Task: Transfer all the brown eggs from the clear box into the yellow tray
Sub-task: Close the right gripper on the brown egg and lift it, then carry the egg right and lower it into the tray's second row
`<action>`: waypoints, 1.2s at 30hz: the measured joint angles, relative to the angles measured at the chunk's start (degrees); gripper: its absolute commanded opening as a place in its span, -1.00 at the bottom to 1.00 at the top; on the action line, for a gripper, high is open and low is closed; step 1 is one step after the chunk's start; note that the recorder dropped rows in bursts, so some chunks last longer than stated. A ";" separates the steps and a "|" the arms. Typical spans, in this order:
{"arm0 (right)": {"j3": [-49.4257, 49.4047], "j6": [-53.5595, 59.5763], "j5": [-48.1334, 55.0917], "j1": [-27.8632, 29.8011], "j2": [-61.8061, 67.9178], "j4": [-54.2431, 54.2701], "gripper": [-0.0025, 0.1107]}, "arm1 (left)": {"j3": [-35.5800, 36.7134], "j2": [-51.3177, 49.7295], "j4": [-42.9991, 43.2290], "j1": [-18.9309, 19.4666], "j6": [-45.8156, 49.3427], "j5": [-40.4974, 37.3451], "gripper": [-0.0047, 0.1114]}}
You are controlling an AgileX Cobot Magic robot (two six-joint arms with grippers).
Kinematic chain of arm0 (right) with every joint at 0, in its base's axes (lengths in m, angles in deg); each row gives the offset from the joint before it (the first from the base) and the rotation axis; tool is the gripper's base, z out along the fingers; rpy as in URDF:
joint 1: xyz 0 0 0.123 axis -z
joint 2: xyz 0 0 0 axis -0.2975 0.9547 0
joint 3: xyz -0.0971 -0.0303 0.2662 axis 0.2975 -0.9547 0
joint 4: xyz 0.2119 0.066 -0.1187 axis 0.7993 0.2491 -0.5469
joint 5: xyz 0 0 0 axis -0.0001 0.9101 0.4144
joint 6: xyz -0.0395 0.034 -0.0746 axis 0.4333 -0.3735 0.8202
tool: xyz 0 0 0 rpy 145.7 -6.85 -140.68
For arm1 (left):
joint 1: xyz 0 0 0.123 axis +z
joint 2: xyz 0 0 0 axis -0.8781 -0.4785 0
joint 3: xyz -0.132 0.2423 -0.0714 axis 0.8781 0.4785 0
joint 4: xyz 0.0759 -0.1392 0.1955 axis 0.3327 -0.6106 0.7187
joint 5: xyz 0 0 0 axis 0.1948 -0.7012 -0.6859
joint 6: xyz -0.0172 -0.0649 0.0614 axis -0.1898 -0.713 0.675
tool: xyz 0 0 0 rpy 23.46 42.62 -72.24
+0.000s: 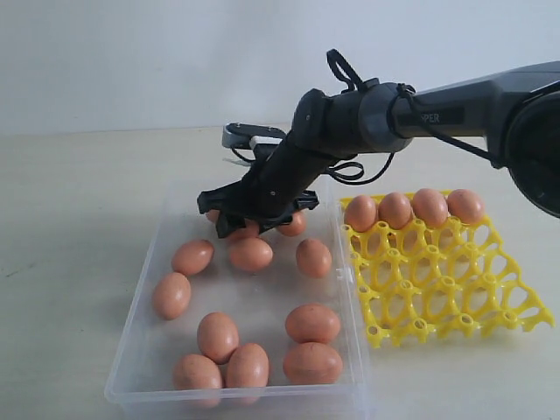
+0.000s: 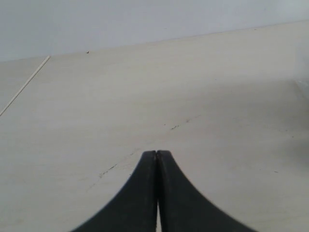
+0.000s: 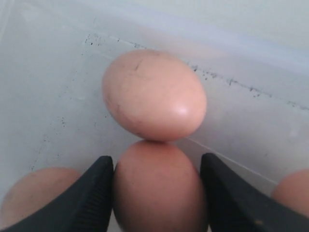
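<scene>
We see the right gripper (image 3: 157,163) clamped on a brown egg (image 3: 157,198) near the far wall of the clear box (image 1: 262,296), a second egg (image 3: 154,94) touching it and open floor among the rest, four eggs (image 1: 412,209) filling the far row of the yellow tray (image 1: 446,289), and the left gripper (image 2: 157,162) pressed shut and empty above the pale surface (image 2: 145,96).

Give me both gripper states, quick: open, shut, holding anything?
Left gripper: shut, holding nothing.
Right gripper: shut on a brown egg, low inside the clear box.
</scene>
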 measured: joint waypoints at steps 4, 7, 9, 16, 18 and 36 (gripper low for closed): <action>-0.12 0.50 0.00 0.00 -1.04 -3.87 -0.96 | 0.00 0.00 0.00 0.00 0.00 0.00 -0.92; -0.22 0.86 0.38 0.00 -2.38 -6.74 -0.96 | 0.00 0.00 0.00 0.00 0.00 0.00 -0.92; -0.22 1.09 0.63 0.00 -3.83 -8.60 -0.96 | 0.00 0.00 0.00 0.00 0.00 0.00 -0.92; -0.22 2.18 4.84 0.00 -8.90 -12.56 -0.96 | 0.00 0.00 0.00 0.00 0.00 0.00 -0.92; -0.22 2.29 6.67 0.00 -10.27 -14.19 -0.96 | 0.00 0.00 0.00 0.00 0.00 0.00 -0.92; -31.51 -2.05 -6.92 6.67 -36.61 -25.01 -0.96 | 0.00 0.00 0.00 0.00 0.00 0.00 -0.92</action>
